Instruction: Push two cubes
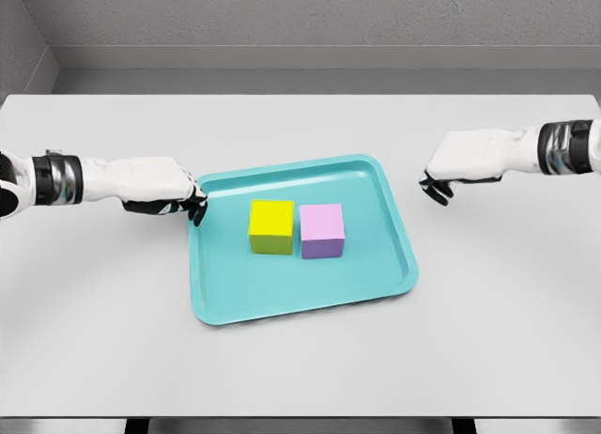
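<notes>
Teal tray [211,307] holds yellow cube [270,226] & pink cube [321,231], nearly touching. Left hand [160,192] at tray's rim, right hand [460,166] well apart; both w/ fingers curled, empty. Best: press inward evenly from both sides.

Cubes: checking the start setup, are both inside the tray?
Yes. Yellow cube and pink cube sit side by side within the teal tray's rim.

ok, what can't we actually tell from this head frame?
- Left hand: whether its fingertips touch the teal tray rim; the hand itself covers the contact.
- Right hand: height above the table; a single view gives no depth.
- Yellow cube and pink cube: far and bottom faces hidden.
- Both arms: cut off by frame edges.
</notes>
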Tool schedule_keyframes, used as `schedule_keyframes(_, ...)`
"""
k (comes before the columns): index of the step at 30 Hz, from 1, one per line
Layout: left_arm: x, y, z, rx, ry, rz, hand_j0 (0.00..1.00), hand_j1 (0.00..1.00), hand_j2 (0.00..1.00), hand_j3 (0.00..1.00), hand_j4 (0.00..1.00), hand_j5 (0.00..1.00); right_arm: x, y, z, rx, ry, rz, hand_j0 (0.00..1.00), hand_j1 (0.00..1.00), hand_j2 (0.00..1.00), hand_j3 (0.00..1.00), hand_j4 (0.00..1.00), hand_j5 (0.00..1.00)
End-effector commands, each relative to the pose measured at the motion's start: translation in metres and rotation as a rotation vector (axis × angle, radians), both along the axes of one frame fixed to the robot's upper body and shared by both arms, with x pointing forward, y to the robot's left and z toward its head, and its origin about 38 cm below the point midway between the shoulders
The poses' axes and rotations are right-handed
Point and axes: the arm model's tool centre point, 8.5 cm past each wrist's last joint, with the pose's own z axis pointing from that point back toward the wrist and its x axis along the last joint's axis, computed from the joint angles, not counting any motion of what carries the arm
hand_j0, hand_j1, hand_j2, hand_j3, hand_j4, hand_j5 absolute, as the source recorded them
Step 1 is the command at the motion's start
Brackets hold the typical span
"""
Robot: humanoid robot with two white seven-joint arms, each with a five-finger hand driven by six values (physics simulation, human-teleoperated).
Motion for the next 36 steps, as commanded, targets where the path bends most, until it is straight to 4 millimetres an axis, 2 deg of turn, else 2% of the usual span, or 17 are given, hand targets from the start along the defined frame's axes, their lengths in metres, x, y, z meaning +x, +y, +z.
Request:
schedule_keyframes(1, 0.0, -0.01, -0.005, -0.008, 0.007, -0.015, 0.38, 0.38, 0.38, 0.38, 0.38, 0.38, -0.024, 0.019, -0.013, -0.037, 0.03, 0.095, 0.14, 0.14, 0.14, 0.14, 0.14, 0.14)
schedule_keyframes(2, 0.001, -0.03, -0.009, -0.032, 0.009, -0.043, 0.38, 0.38, 0.38, 0.38, 0.38, 0.38, -0.03, 0.024, -0.026, -0.055, 0.064, 0.12, 0.14, 0.14, 0.14, 0.14, 0.14, 0.14)
schedule_keyframes(3, 0.006, -0.041, -0.017, -0.029, 0.011, -0.047, 0.38, 0.38, 0.38, 0.38, 0.38, 0.38, -0.039, 0.032, -0.038, -0.069, 0.091, 0.153, 0.12, 0.12, 0.12, 0.12, 0.12, 0.12)
schedule_keyframes(4, 0.013, -0.045, -0.022, -0.035, 0.022, -0.032, 0.38, 0.38, 0.38, 0.38, 0.38, 0.38, -0.042, 0.035, -0.038, -0.069, 0.093, 0.165, 0.1, 0.1, 0.1, 0.1, 0.1, 0.1)
schedule_keyframes(8, 0.017, -0.044, -0.026, -0.036, 0.029, -0.017, 0.38, 0.38, 0.38, 0.38, 0.38, 0.38, -0.048, 0.061, -0.044, -0.065, 0.087, 0.237, 0.09, 0.09, 0.09, 0.09, 0.09, 0.09)
schedule_keyframes(13, 0.016, -0.047, -0.027, -0.038, 0.033, -0.023, 0.38, 0.38, 0.38, 0.38, 0.38, 0.38, -0.045, 0.074, -0.045, -0.053, 0.085, 0.254, 0.1, 0.1, 0.1, 0.1, 0.1, 0.1)
schedule_keyframes(17, 0.015, -0.048, -0.028, -0.04, 0.033, -0.026, 0.37, 0.37, 0.37, 0.37, 0.37, 0.37, -0.016, 0.049, -0.011, -0.023, 0.001, 0.147, 0.11, 0.11, 0.11, 0.11, 0.11, 0.11)
schedule_keyframes(20, 0.015, -0.049, -0.028, -0.04, 0.035, -0.027, 0.38, 0.38, 0.38, 0.38, 0.38, 0.38, 0.001, -0.016, 0.03, -0.009, -0.084, -0.027, 0.14, 0.14, 0.14, 0.14, 0.14, 0.14)
schedule_keyframes(21, 0.014, -0.054, -0.03, -0.048, 0.038, -0.036, 0.38, 0.38, 0.38, 0.38, 0.38, 0.38, 0.006, -0.03, 0.037, 0.005, -0.101, -0.075, 0.17, 0.17, 0.17, 0.17, 0.17, 0.17)
schedule_keyframes(22, 0.013, -0.057, -0.032, -0.045, 0.042, -0.042, 0.38, 0.38, 0.38, 0.38, 0.38, 0.38, 0.006, -0.033, 0.033, 0.006, -0.094, -0.083, 0.24, 0.24, 0.24, 0.24, 0.24, 0.24)
schedule_keyframes(24, 0.012, -0.06, -0.035, -0.043, 0.048, -0.05, 0.38, 0.38, 0.38, 0.38, 0.38, 0.38, 0.008, -0.033, 0.027, 0.013, -0.079, -0.092, 0.29, 0.29, 0.29, 0.29, 0.29, 0.29)
schedule_keyframes(29, 0.012, -0.06, -0.035, -0.043, 0.048, -0.05, 0.38, 0.38, 0.38, 0.38, 0.38, 0.38, 0.008, -0.033, 0.026, 0.011, -0.077, -0.093, 0.48, 0.48, 0.48, 0.48, 0.48, 0.48)
schedule_keyframes(32, 0.014, -0.058, -0.031, -0.041, 0.039, -0.045, 0.38, 0.38, 0.38, 0.38, 0.38, 0.38, 0.011, -0.04, 0.026, 0.016, -0.077, -0.117, 0.69, 0.69, 0.69, 0.69, 0.69, 0.69)
schedule_keyframes(33, 0.018, -0.051, -0.024, -0.045, 0.027, -0.029, 0.38, 0.38, 0.38, 0.38, 0.38, 0.38, 0.012, -0.041, 0.03, 0.021, -0.085, -0.121, 0.9, 0.9, 0.9, 0.9, 0.9, 0.9)
schedule_keyframes(34, 0.023, -0.032, -0.011, -0.028, 0.002, 0.004, 0.38, 0.38, 0.38, 0.38, 0.38, 0.38, 0.014, -0.044, 0.041, 0.041, -0.112, -0.134, 1.0, 1.0, 1.0, 1.0, 1.0, 1.0)
schedule_keyframes(35, 0.027, -0.017, 0.001, -0.036, -0.023, 0.038, 0.38, 0.38, 0.38, 0.38, 0.38, 0.38, 0.016, -0.049, 0.051, 0.061, -0.138, -0.153, 1.0, 1.0, 1.0, 1.0, 1.0, 1.0)
schedule_keyframes(36, 0.029, 0.003, 0.012, -0.042, -0.038, 0.078, 0.38, 0.38, 0.38, 0.38, 0.38, 0.38, 0.022, -0.067, 0.056, 0.088, -0.152, -0.211, 1.0, 1.0, 1.0, 1.0, 1.0, 1.0)
